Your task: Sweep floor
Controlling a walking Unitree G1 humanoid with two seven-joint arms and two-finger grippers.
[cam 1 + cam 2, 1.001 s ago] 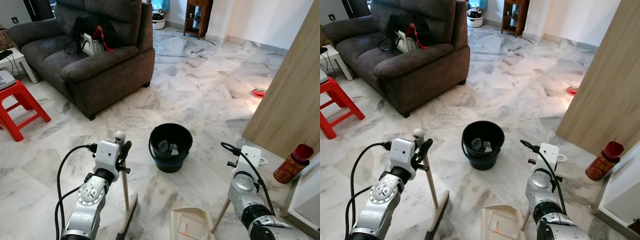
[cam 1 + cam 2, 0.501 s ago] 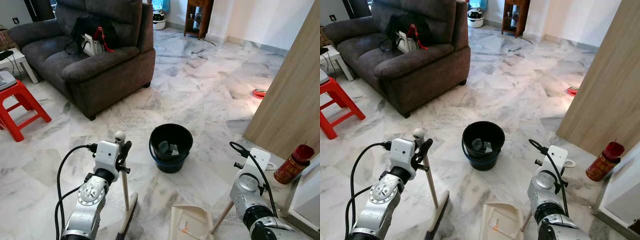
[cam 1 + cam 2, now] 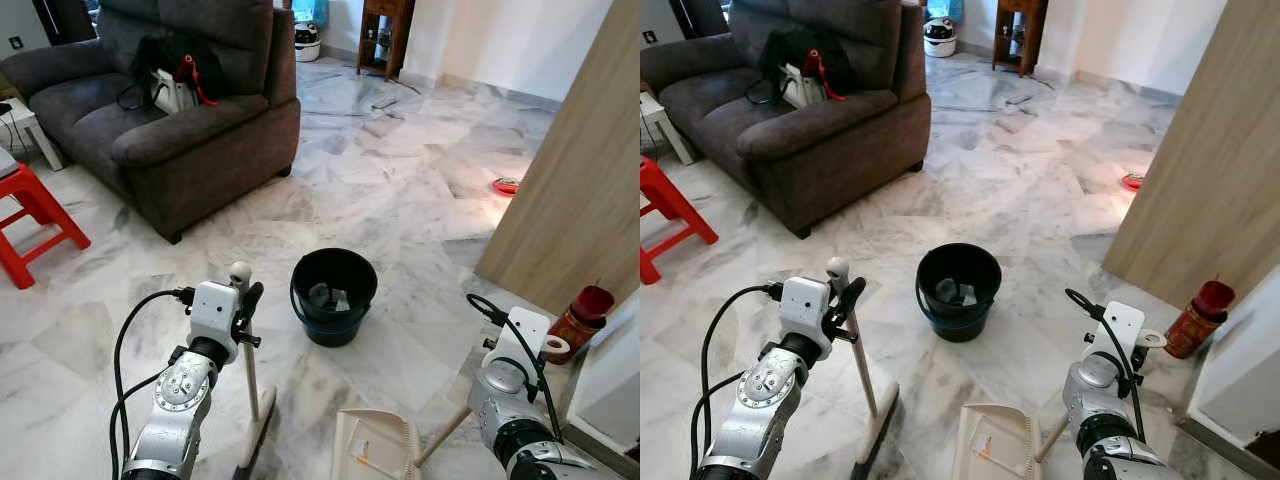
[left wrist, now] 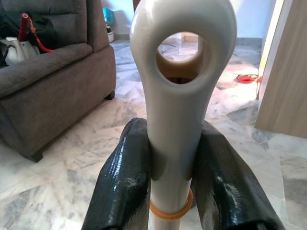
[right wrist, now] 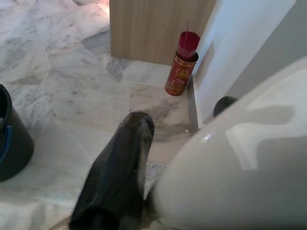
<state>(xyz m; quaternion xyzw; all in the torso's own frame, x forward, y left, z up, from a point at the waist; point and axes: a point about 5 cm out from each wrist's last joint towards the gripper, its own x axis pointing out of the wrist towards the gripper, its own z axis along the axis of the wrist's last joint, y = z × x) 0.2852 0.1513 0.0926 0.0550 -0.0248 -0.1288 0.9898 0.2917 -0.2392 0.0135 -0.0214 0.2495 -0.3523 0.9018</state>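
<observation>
The left gripper, at lower left of the head view, is clenched on the top of the broom handle; the wrist view shows both black fingers pressed against the pale shaft just under its hanging loop. The handle runs nearly upright, leaning slightly, down to the broom head on the marble floor at the bottom edge. The right gripper, lower right, holds the dustpan's long handle, which slants down and leftward to the dustpan lying flat at bottom centre with a little debris in it. Broom head and dustpan sit near each other, the broom to the left. The black bucket stands just above them, mid-frame, so emptying likely means lifting the pan forward
</observation>
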